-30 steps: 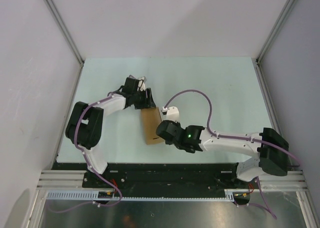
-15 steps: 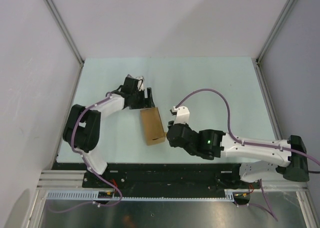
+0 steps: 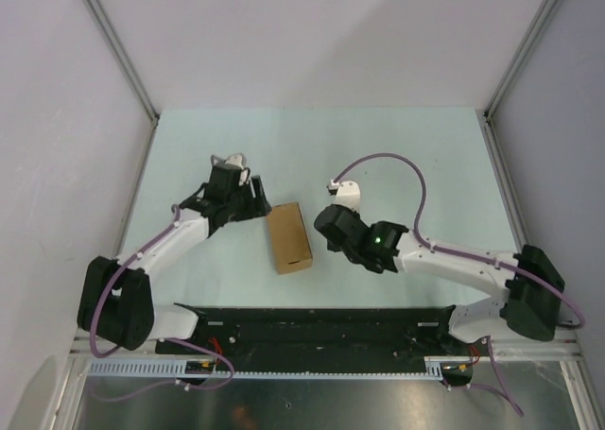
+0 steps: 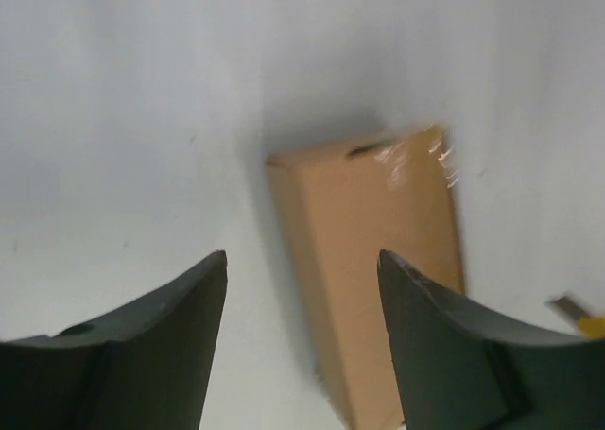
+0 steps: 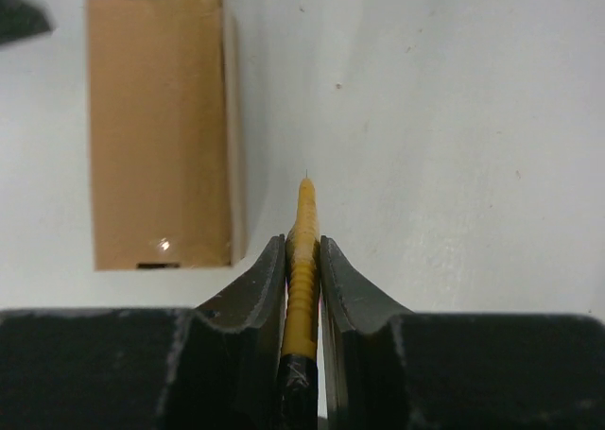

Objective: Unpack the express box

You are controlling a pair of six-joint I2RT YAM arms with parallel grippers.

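Note:
The express box (image 3: 289,237) is a small oblong brown carton lying flat mid-table; it also shows in the left wrist view (image 4: 373,260) and the right wrist view (image 5: 159,128). My left gripper (image 3: 253,201) is open and empty, just left of the box's far end; in its wrist view (image 4: 302,260) the box lies ahead between the fingers. My right gripper (image 3: 321,224) is shut on a slim yellow-and-black utility knife (image 5: 304,260), just right of the box, the blade tip pointing forward past it.
The pale green table (image 3: 425,165) is bounded by grey walls at the left, right and back. A black rail (image 3: 312,317) with both arm bases runs along the near edge. Purple cables loop over the right arm (image 3: 397,180).
My left gripper has drawn back left from the box's far end. My right gripper, with the knife, has moved from the box's near end up along its right side.

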